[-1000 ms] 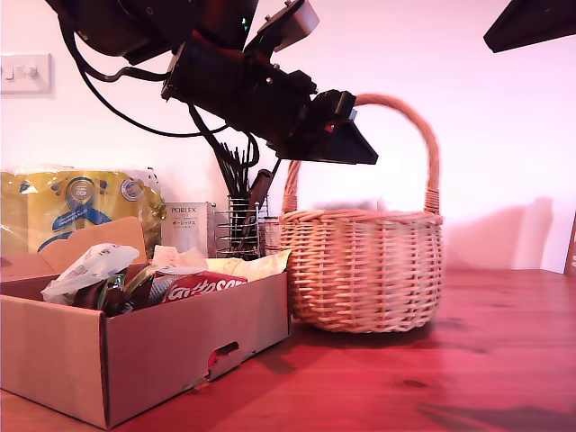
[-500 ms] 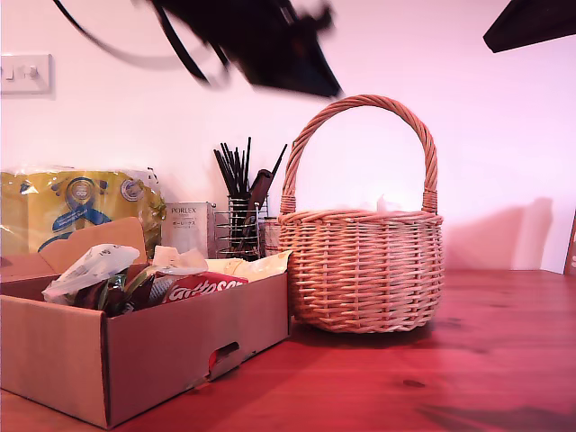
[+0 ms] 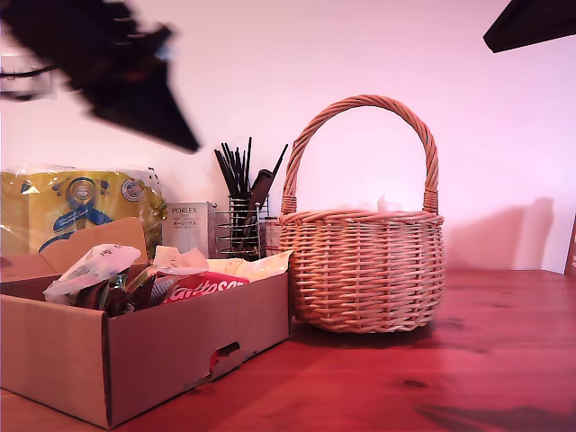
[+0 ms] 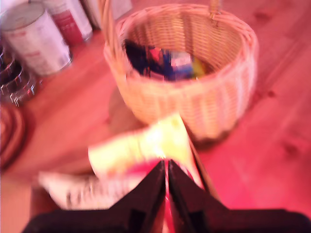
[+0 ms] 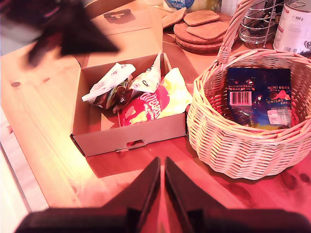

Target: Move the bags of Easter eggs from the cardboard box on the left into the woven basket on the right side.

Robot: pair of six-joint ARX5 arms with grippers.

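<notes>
The cardboard box (image 3: 162, 351) (image 5: 131, 133) stands at the exterior view's left. It holds a white bag (image 3: 94, 265) (image 5: 109, 77) and a red and yellow bag with white script (image 3: 202, 286) (image 5: 146, 104). To its right stands the woven basket (image 3: 364, 270) (image 4: 194, 102) (image 5: 233, 141), with a dark blue bag (image 5: 260, 97) (image 4: 155, 63) lying inside. My first gripper (image 3: 180, 139) (image 4: 166, 170), blurred and shut on nothing, hangs high above the box. My second gripper (image 5: 162, 170) is shut and empty, high up; its arm (image 3: 531, 22) shows at the exterior view's top right.
Behind the box are a yellow kitchen-towel pack (image 3: 81, 202), a grey Porlex carton (image 3: 187, 225) and a wire utensil holder (image 3: 241, 225). Tins (image 4: 34, 41) (image 5: 296, 24) and round coasters (image 5: 199, 29) lie near the basket. Bare wooden table (image 3: 468, 360) spreads to the exterior view's right.
My first arm has swung from beside the basket handle up and over to the exterior view's left, ending above the box. Bags, box and basket have not moved.
</notes>
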